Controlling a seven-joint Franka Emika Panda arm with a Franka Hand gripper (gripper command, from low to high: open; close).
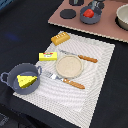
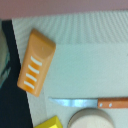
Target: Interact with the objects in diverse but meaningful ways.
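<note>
A grey two-handled pot (image 1: 22, 79) stands at the placemat's near corner on the exterior view's left, with the yellow holed cheese wedge (image 1: 26, 80) inside it. The golden bread loaf (image 1: 60, 38) lies at the mat's far edge; it also shows in the wrist view (image 2: 35, 62). The yellow box with red marks (image 1: 48, 56) lies between the loaf and the pot, and its corner shows in the wrist view (image 2: 50, 122). The red fruit (image 1: 88, 13) sits in a second grey pot (image 1: 90, 16) on the brown board. A gripper finger shows at the wrist view's left edge.
A beige plate (image 1: 69, 66) sits mid-mat (image 1: 100, 75), with a wooden-handled knife (image 1: 80, 56) behind it and a fork (image 1: 62, 80) in front. The brown board (image 1: 107, 27) holds black discs (image 1: 66, 13) and a bowl (image 1: 123, 16). The wrist view shows the knife (image 2: 85, 103) and plate (image 2: 92, 119).
</note>
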